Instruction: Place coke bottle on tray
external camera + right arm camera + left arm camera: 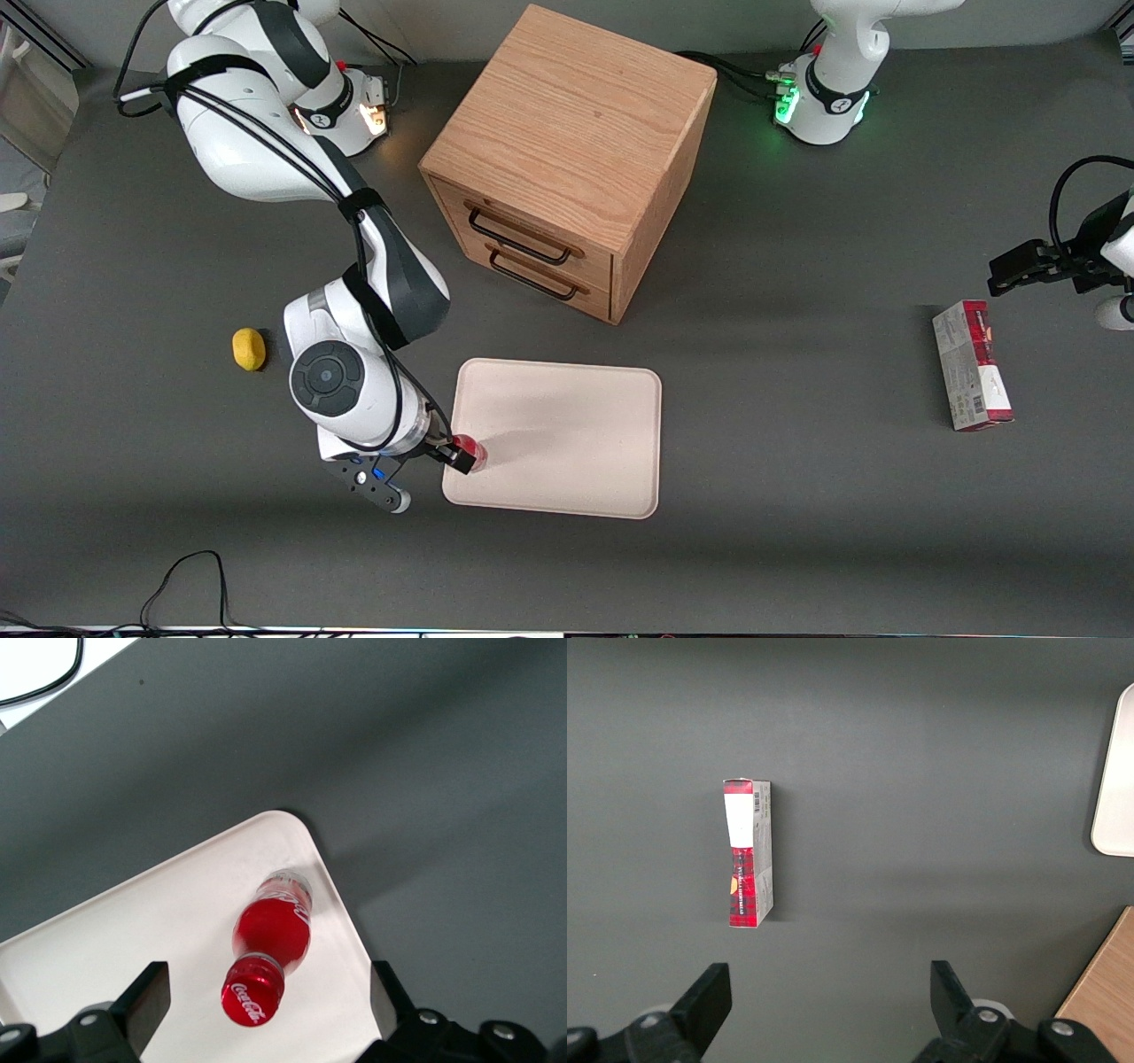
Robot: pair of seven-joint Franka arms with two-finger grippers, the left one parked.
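Note:
The coke bottle (273,943), small and red with a red cap and white script, stands upright on the pale cream-pink tray (133,939), close to the tray's corner nearest the front camera at the working arm's end. My right gripper (267,997) is open just above it, a finger on each side of the cap with clear gaps, touching nothing. In the front view the gripper (454,450) hangs over that edge of the tray (567,434), and the bottle (476,453) shows red beside the black fingers.
A wooden drawer cabinet (567,151) stands farther from the front camera than the tray. A yellow lemon-like object (249,348) lies beside the working arm. A red-and-white carton (972,363) lies toward the parked arm's end and also shows in the left wrist view (749,855).

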